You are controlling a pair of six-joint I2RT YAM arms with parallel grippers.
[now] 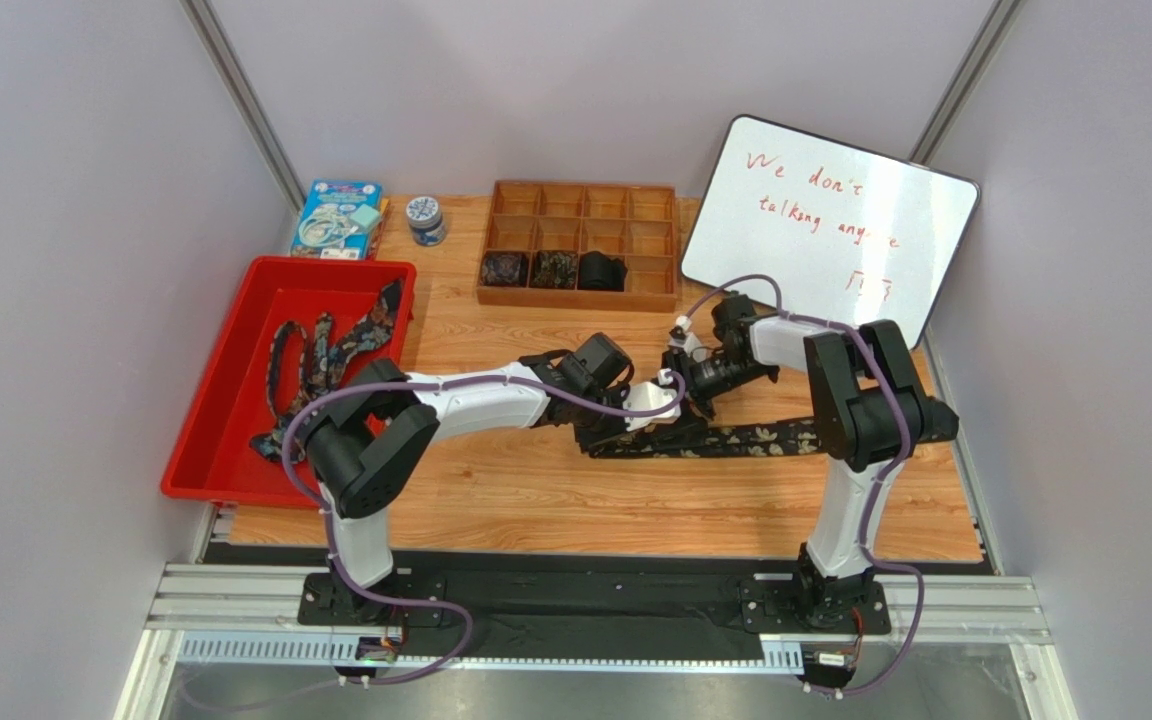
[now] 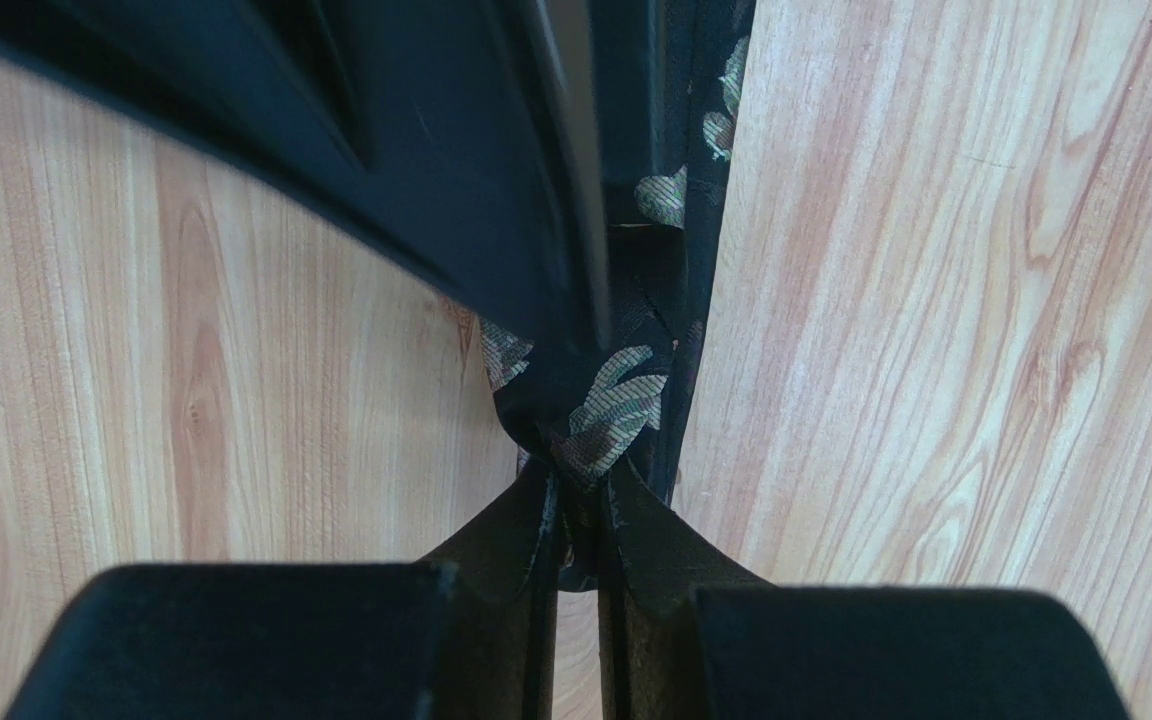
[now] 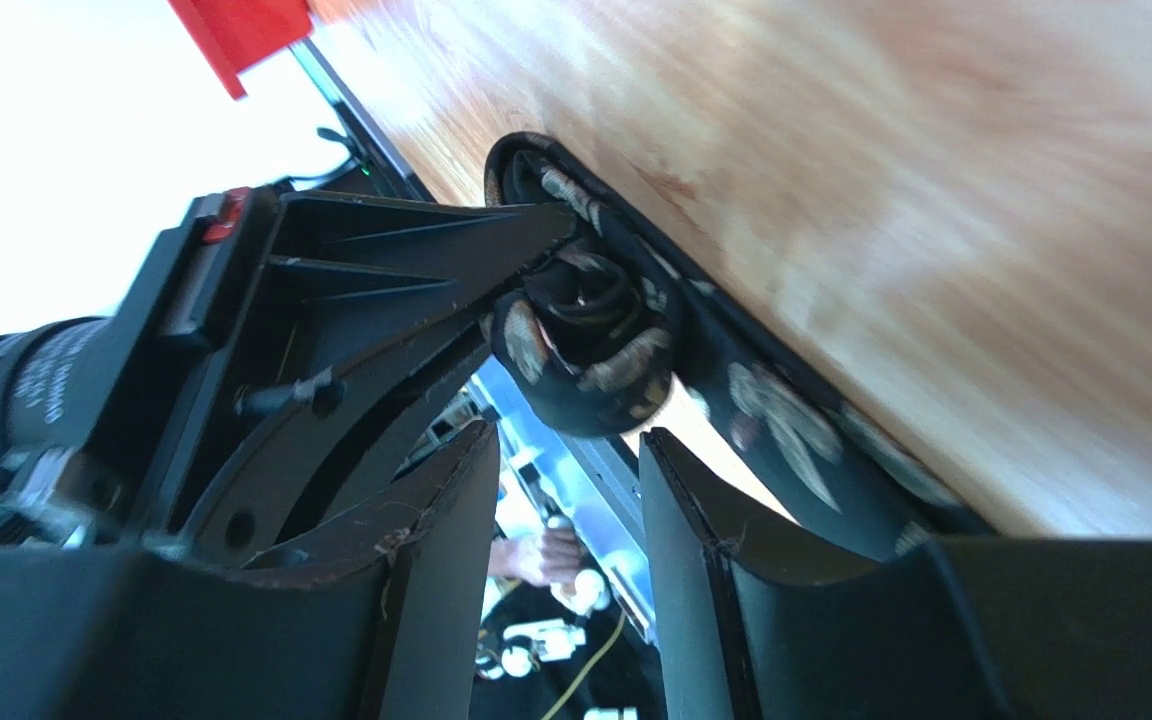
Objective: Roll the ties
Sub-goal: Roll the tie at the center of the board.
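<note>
L hand [image 2: 582,483]: closed, a fold of the tie [image 2: 615,402] is pinched right at the fingertips, fabric bunched betw the pads. Ahead of the tips, the rest of the tie is seen running away flat on the wooden surface [image 2: 913,300]. A black part of the other arm is seen v close, up-left of the pinch.

R hand [image 3: 570,444]: jaws are held apart, nothing betw them. Just past its tips the tie's end is seen wound into a small coil [image 3: 582,338], pressed against the L hand's finger. Contact w/ the R fingers can't be told.

Further out, top view: the tie's flat length is laid on the surface from both hands toward the R arm's side. Well off to the L hand's left, a red tray [image 1: 214,428] is seen w/ loose ties [image 1: 319,353] in it. Far ahead of both hands a wooden divided box [image 1: 582,189] is placed. Three rolled ties [image 1: 552,270] are kept in its near row, one per compartment, at the left end. A whiteboard [image 1: 838,225] is propped beyond the R hand.
</note>
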